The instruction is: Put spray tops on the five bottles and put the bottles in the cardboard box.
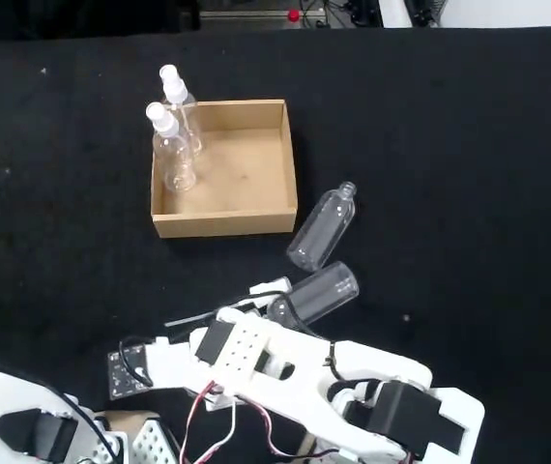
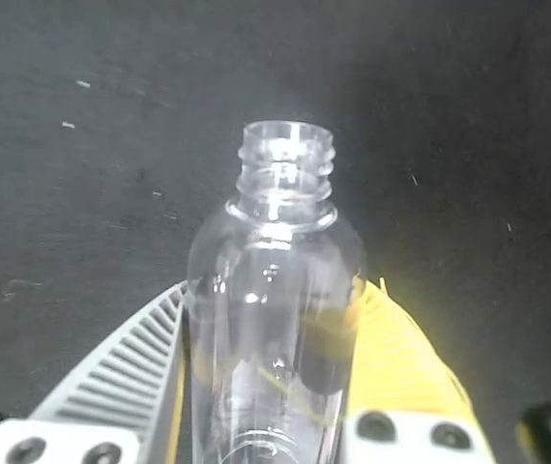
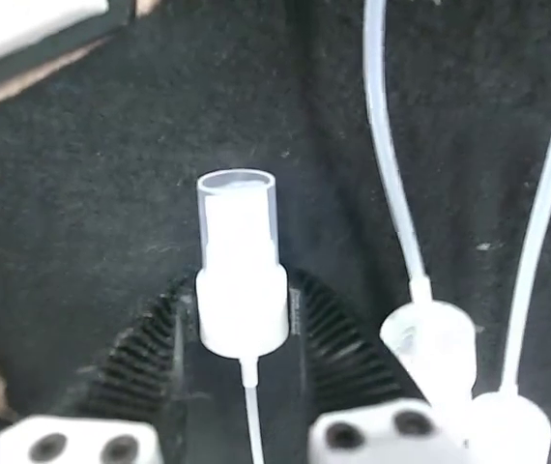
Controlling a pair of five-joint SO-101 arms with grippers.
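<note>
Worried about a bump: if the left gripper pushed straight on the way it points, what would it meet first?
Likely only the black table; nothing else lies beyond the held bottle, though depth is unclear.

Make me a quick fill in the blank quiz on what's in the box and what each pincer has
1. The box holds ___ capped bottles.
2. The left pincer is shut on an uncapped ___.
3. The right pincer is shut on a spray ___.
Missing words: two; bottle; top.
</note>
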